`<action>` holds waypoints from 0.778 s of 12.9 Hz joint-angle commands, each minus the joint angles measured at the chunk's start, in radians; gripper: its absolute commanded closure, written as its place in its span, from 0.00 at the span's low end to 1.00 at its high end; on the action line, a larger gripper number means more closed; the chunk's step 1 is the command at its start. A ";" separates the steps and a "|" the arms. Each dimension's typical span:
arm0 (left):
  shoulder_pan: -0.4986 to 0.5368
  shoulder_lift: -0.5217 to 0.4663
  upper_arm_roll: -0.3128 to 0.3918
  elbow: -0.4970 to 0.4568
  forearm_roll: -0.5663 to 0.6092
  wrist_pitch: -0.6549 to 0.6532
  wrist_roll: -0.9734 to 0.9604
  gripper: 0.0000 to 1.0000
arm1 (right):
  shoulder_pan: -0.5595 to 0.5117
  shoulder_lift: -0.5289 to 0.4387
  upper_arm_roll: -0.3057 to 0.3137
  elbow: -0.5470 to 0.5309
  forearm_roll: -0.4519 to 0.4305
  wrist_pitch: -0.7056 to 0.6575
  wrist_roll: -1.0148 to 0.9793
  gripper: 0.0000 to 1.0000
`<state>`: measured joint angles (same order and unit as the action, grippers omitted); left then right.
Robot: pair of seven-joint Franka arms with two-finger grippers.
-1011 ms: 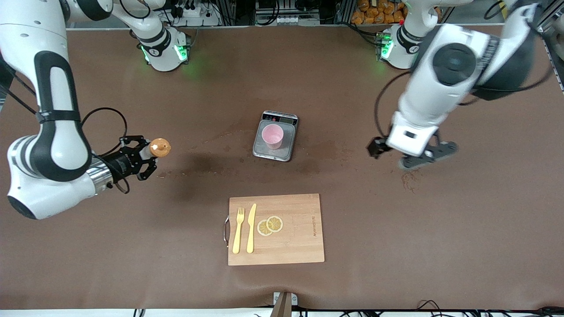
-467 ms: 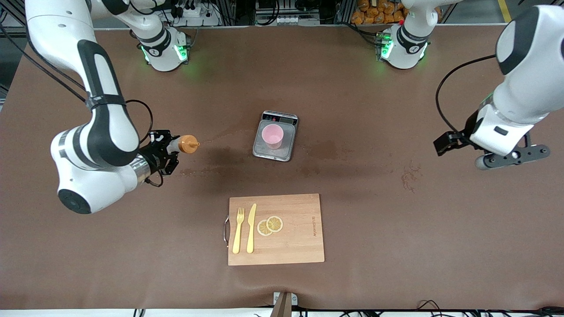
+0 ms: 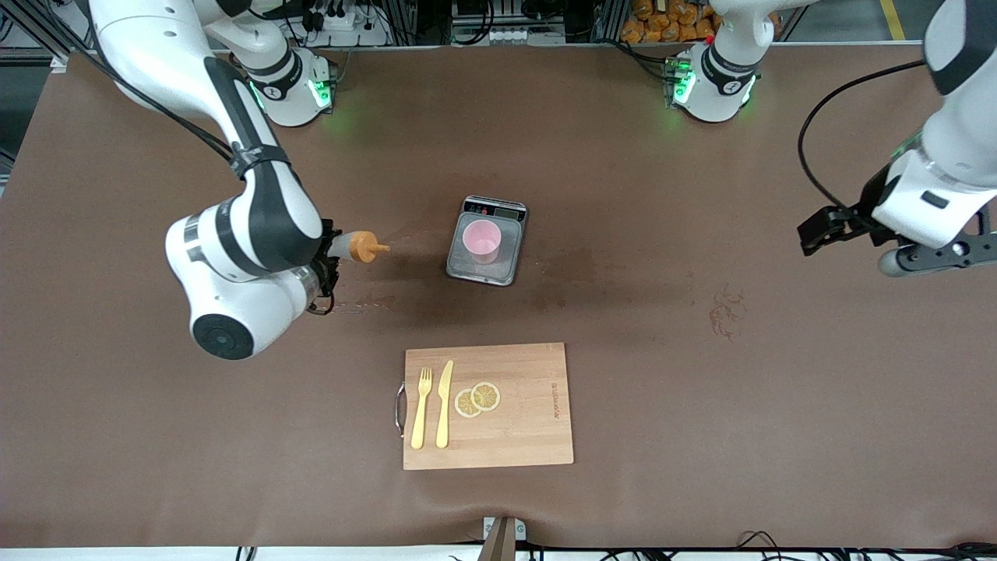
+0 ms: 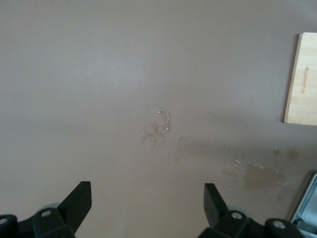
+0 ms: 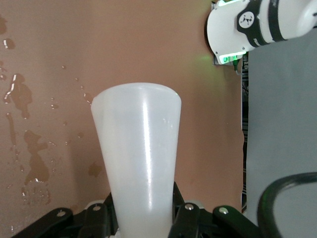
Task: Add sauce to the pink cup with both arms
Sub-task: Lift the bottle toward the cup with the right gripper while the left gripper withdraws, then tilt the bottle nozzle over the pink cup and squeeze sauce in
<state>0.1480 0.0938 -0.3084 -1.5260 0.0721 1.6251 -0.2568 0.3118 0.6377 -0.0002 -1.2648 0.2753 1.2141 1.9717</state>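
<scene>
Two arms, one sauce bottle point(image 3: 357, 246), one pink cup point(image 3: 481, 241), one grey scale point(image 3: 487, 240), one wooden cutting board point(image 3: 487, 406), one yellow fork point(image 3: 421, 407), one yellow knife point(image 3: 444, 403), two lemon slices point(image 3: 477, 399). Right gripper point(image 3: 325, 265) is up over bare table toward the right arm's end, fingers clamped on the sauce bottle; bottle lies roughly level, orange nozzle aimed at the cup with a clear gap of open table between nozzle tip and scale edge. In the right wrist view the whitish bottle body point(image 5: 140, 163) sits pinched between the black fingers point(image 5: 185, 218). Pink cup stands upright on the scale's plate, mid-table, inside the plate's rim. Left gripper point(image 3: 911, 253) hangs over the left arm's end of the table, well apart from scale and cup, holding nothing; left wrist view shows both fingers point(image 4: 79, 203) spread wide over bare brown tabletop point(image 3: 701, 389) with dried stains point(image 4: 158, 126). Board lies nearer the front camera than the scale, apart from it, fork and knife side by side near its handle edge, slices overlapping beside the knife. Wide open tabletop on both sides of scale and board; wet smears point(image 3: 374, 300) on the table under the bottle.
</scene>
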 commanded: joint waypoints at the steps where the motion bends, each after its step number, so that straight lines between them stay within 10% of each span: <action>1: -0.135 -0.046 0.245 -0.006 -0.107 -0.025 0.153 0.00 | 0.052 -0.013 -0.009 0.010 -0.030 -0.033 0.096 0.63; 10: -0.160 -0.091 0.293 -0.011 -0.132 -0.093 0.211 0.00 | 0.246 0.013 -0.007 0.010 -0.183 -0.053 0.326 0.65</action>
<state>-0.0001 0.0250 -0.0245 -1.5259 -0.0434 1.5501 -0.0387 0.5334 0.6420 -0.0003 -1.2654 0.1335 1.1893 2.2692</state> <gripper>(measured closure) 0.000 0.608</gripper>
